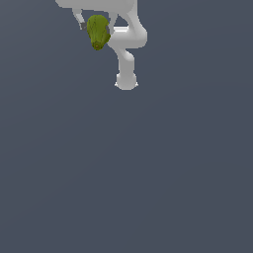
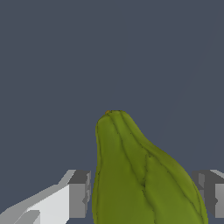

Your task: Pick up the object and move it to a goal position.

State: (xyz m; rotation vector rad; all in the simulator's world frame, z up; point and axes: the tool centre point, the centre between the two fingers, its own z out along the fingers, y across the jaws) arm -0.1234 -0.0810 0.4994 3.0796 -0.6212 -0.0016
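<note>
Olive-green object between the fingers

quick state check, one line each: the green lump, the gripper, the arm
green lump: sits between the gripper's two fingers, narrow end pointing away from the wrist camera; no surface seen touching it.
gripper: fingers flank the lump on both sides; contact is not clear from these views, so whether it is shut is uncertain.
arm: at the top of the exterior view, partly out of frame, lump beside it.
</note>
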